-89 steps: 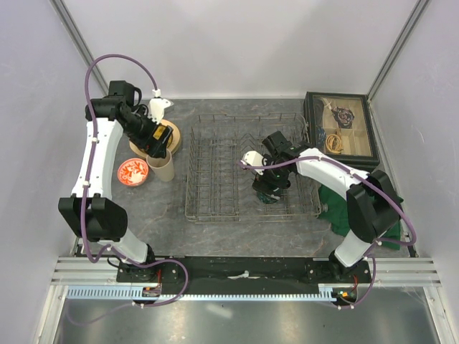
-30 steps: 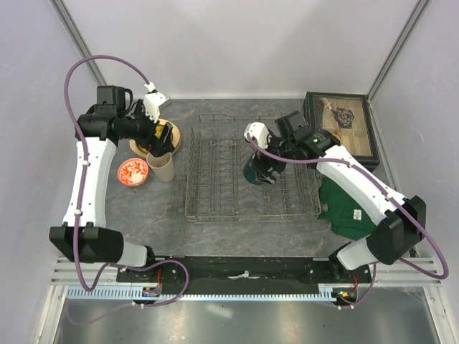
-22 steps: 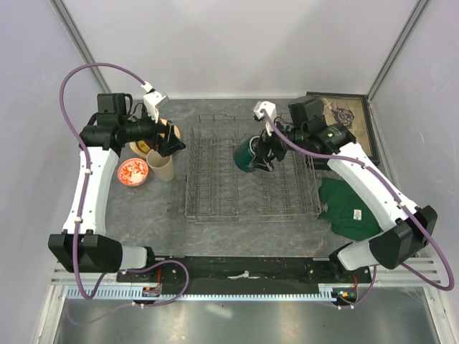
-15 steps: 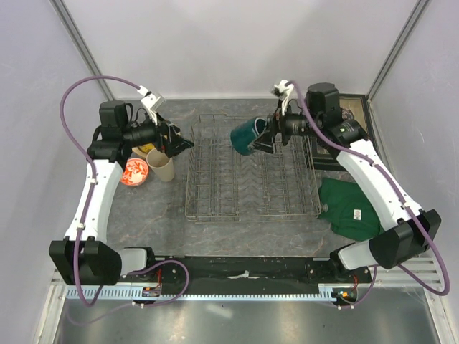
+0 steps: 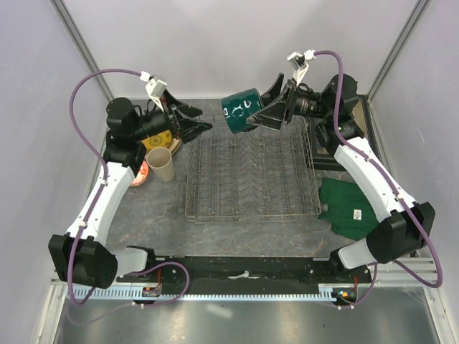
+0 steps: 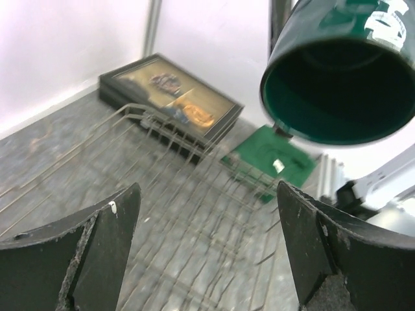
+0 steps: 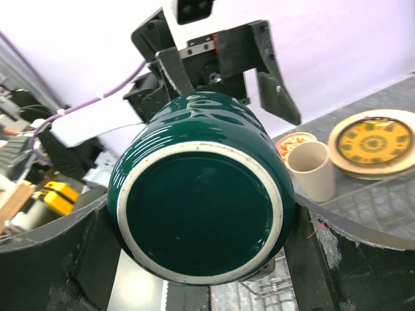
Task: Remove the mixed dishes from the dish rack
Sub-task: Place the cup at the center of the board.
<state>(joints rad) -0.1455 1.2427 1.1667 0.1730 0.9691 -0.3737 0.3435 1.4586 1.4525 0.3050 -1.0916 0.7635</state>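
My right gripper (image 5: 259,112) is shut on the dark green mug (image 5: 242,110), held sideways in the air over the far edge of the grey wire dish rack (image 5: 251,215). In the right wrist view the mug's base (image 7: 201,214) fills the space between my fingers. My left gripper (image 5: 199,123) stands open, level with the mug and just left of it, apart from it. The left wrist view looks into the mug's mouth (image 6: 337,91) above and beyond my open left gripper (image 6: 207,246). The beige tumbler (image 5: 162,165), gold-brown plate (image 5: 159,140) and red-and-white bowl (image 7: 295,142) sit left of the rack.
A green folded cloth (image 5: 351,208) lies right of the rack. The dark glass-lidded box (image 6: 172,97) stands at the back right, largely behind my right arm in the top view. Grey walls close in the table on three sides.
My right arm lifted the mug out of the rack and carried it up toward the back left. My left arm rose from beside the tumbler and turned its open jaws toward the mug.
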